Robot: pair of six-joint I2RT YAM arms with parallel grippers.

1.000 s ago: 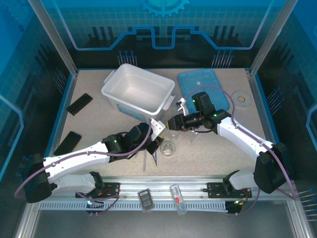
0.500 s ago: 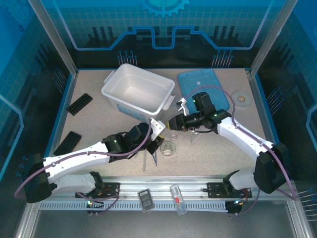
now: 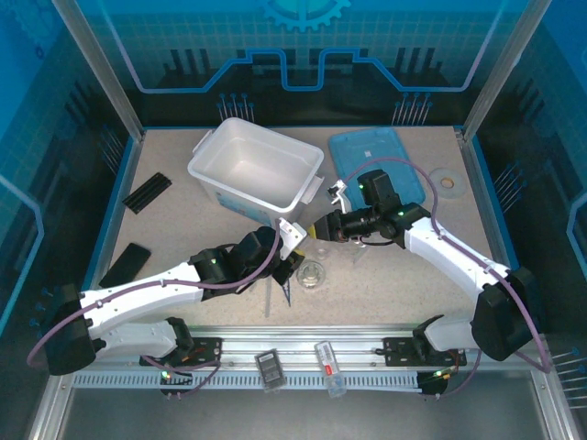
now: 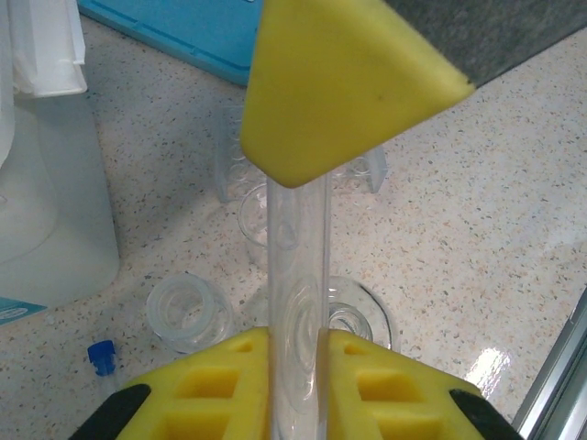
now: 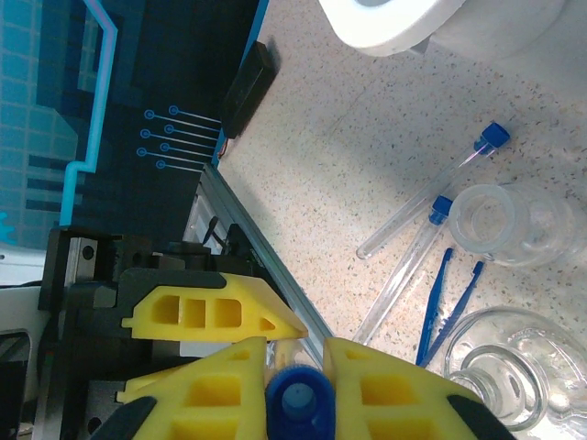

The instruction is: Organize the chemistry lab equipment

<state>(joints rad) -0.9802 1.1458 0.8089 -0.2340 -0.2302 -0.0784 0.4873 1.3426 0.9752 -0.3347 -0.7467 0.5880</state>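
Observation:
A slim clear tube (image 4: 298,275) is gripped between both grippers above the table's middle. My left gripper (image 3: 295,259) (image 4: 298,344) is shut on its glass body. My right gripper (image 3: 319,231) (image 5: 295,344) is shut on its blue cap (image 5: 298,403). Two more blue-capped tubes (image 5: 431,215) lie on the table beside the dark blue tweezers (image 5: 449,302) (image 3: 287,291). The round glass dish (image 3: 314,273) (image 4: 362,307) sits just below the grippers, and the small clear rack (image 4: 367,174) stands behind it. The white bin (image 3: 206,174) stands at the back with its light-blue lid (image 3: 376,160) lying flat to its right.
A black ridged strip (image 3: 148,192) and a flat black piece (image 3: 125,264) lie at the left. A pale ring (image 3: 448,181) lies at the back right. A small clear round vessel (image 4: 188,312) stands by the dish. Two small items (image 3: 269,369) rest on the front rail.
My right gripper's jaws have closed onto the tube's blue cap. Both arms have stayed almost still, and the left keeps its hold on the tube.

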